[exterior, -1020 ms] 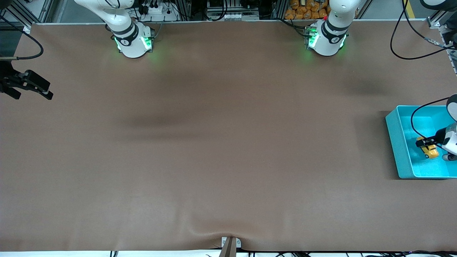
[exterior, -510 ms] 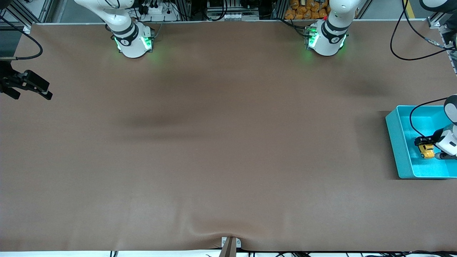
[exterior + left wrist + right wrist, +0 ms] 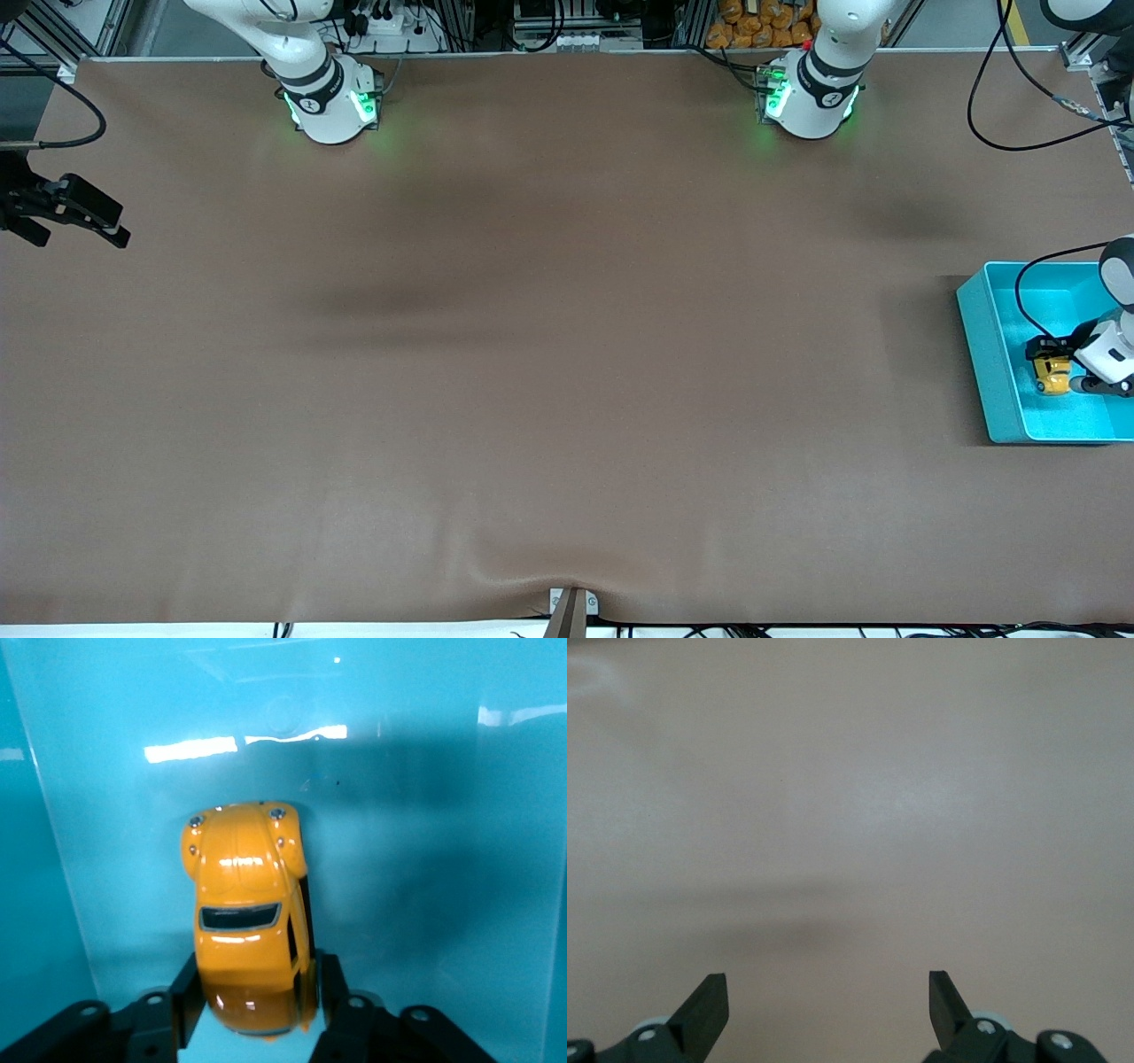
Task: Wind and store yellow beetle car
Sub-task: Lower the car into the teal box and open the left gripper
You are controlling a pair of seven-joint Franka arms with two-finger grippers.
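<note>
The yellow beetle car is inside the teal bin at the left arm's end of the table. My left gripper is down in the bin, opening around the car's rear end. In the left wrist view the car sits between the two black fingers of the left gripper, close over the bin's floor. My right gripper waits open and empty over the table's edge at the right arm's end. The right wrist view shows that gripper over bare brown table.
The brown table mat carries nothing else. Black cables hang near the left arm's end. The bin's walls stand close around the left gripper.
My left gripper has turned a little with the car, in about the same spot in the bin. The right arm has hardly moved.
</note>
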